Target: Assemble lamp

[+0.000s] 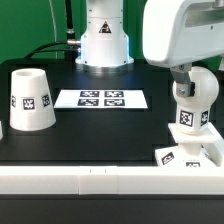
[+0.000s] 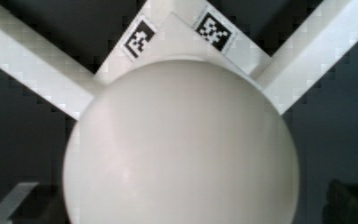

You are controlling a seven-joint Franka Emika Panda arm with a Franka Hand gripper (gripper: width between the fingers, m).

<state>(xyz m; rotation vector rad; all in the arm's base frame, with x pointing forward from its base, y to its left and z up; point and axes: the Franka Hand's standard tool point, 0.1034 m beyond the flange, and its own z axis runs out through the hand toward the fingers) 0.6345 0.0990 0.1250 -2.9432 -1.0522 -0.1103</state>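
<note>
Wrist cam: bulb (image 2: 185, 140) fills the frame, my fingertips visible at the bottom corners. Ext. cam: my end effector (image 1: 193, 84) sits over the bulb, jaws spread wide, released, no grasp seen. Bulb upright on its neck on the square base (image 1: 183, 155), exterior view's right, near tabletop (image 1: 110, 128) front edge. Shade (image 1: 30, 100) stands at exterior view's left, well apart. Marker board (image 1: 100, 98) lies btw. the 2.

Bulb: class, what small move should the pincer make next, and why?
Probably close the pincer on the bulb. Its jaws stand open, the bulb fills the wrist view right under it, standing upright on the base, while the shade stands apart at the exterior view's left. Whether the bulb is already screwed home cannot be told.
</note>
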